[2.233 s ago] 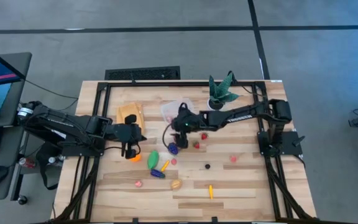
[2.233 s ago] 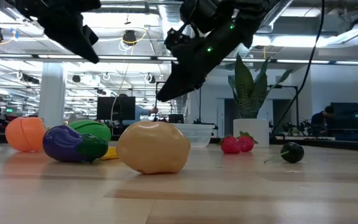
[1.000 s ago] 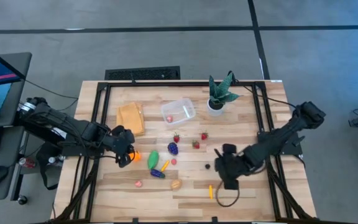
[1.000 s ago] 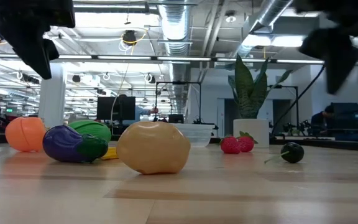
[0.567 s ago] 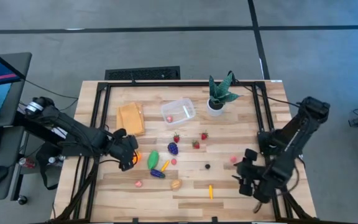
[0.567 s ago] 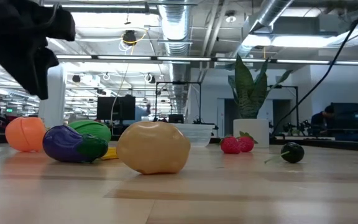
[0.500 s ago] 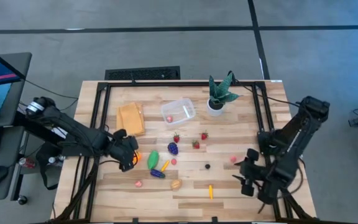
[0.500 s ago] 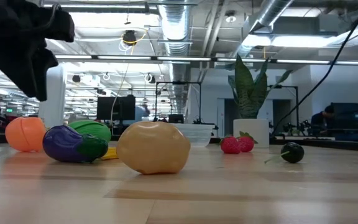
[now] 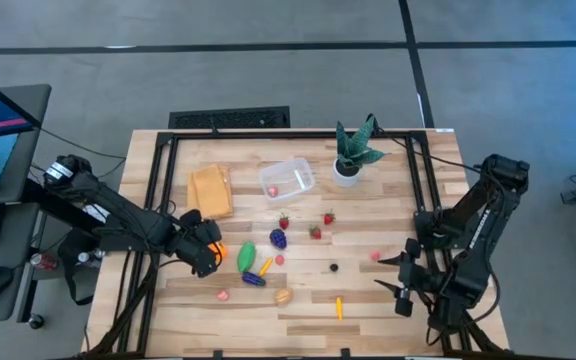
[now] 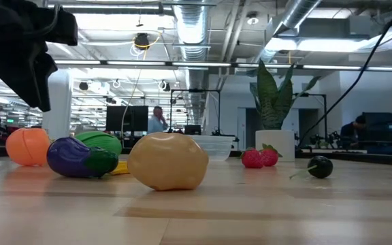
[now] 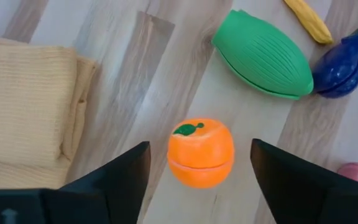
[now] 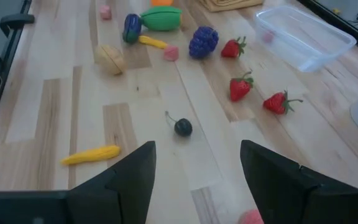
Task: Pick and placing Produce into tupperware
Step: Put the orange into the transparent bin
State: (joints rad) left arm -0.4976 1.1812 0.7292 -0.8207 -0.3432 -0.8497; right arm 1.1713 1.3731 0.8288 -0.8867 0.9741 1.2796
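The orange (image 11: 201, 152) rests on the table between the open fingers of my left gripper (image 11: 199, 146), which hangs over it and points steeply down; the fingers stand apart from it on both sides. In the high view my left gripper (image 9: 206, 256) is at the table's left. The clear tupperware (image 9: 288, 178) stands at the far middle with a pink bit inside. More produce lies loose: the green piece (image 9: 246, 257), eggplant (image 9: 254, 280), grapes (image 9: 279, 239), strawberries (image 9: 315, 232), cherry (image 9: 334, 267). My right gripper (image 9: 403, 285) waits open at the right edge, holding nothing.
A folded tan cloth (image 9: 210, 190) lies just beyond the orange. A potted spiky plant (image 9: 353, 155) stands at the far right of the tupperware. A tan piece (image 9: 284, 296), a yellow piece (image 9: 339, 308) and pink bits (image 9: 223, 295) lie toward the near edge.
My right gripper has swung away from the table's middle toward the right edge and turned so that it faces back across the table. My left gripper has come down a little over the orange. The produce and the tupperware have stayed where they were.
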